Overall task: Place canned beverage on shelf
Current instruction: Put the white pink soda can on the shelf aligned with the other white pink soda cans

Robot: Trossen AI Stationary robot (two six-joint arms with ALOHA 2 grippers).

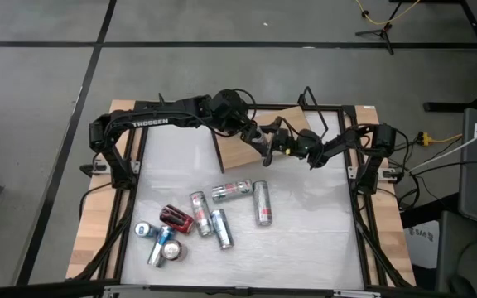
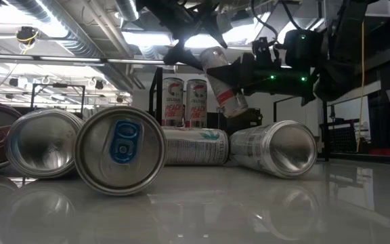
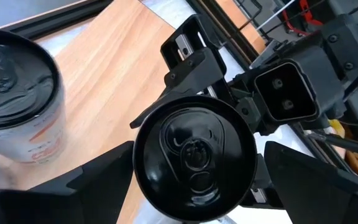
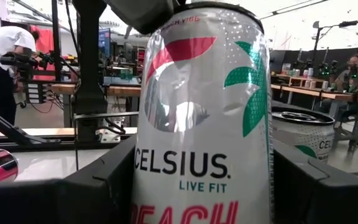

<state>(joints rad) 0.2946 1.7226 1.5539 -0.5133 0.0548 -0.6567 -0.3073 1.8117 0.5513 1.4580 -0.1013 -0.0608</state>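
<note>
A white Celsius can [image 4: 204, 124] hangs tilted above the wooden shelf [image 1: 235, 154] at the table's far middle, with my right gripper [image 4: 201, 183] shut on it. My left gripper [image 3: 197, 180] is open. It comes from the table's left, slanting down, and its fingers [image 3: 98, 177] stand on either side of the can's top end [image 3: 194, 155]. Two more cans [image 2: 185, 102] stand upright on the shelf behind. My right gripper pinches the can's side wall [image 4: 143, 186] between its two fingers [image 4: 104, 186], below the middle of the can. It comes about level from the table's right, with its fingers across the can. The can [image 2: 223, 85] is lifted clear of the shelf, its top leaning toward the left arm.
Several loose cans [image 1: 197, 219] lie on the white tabletop toward the near left, and in the low view they [image 2: 120, 149] fill the foreground. Black frame rails [image 1: 363, 223] run along the table's sides. People work at benches in the room beyond.
</note>
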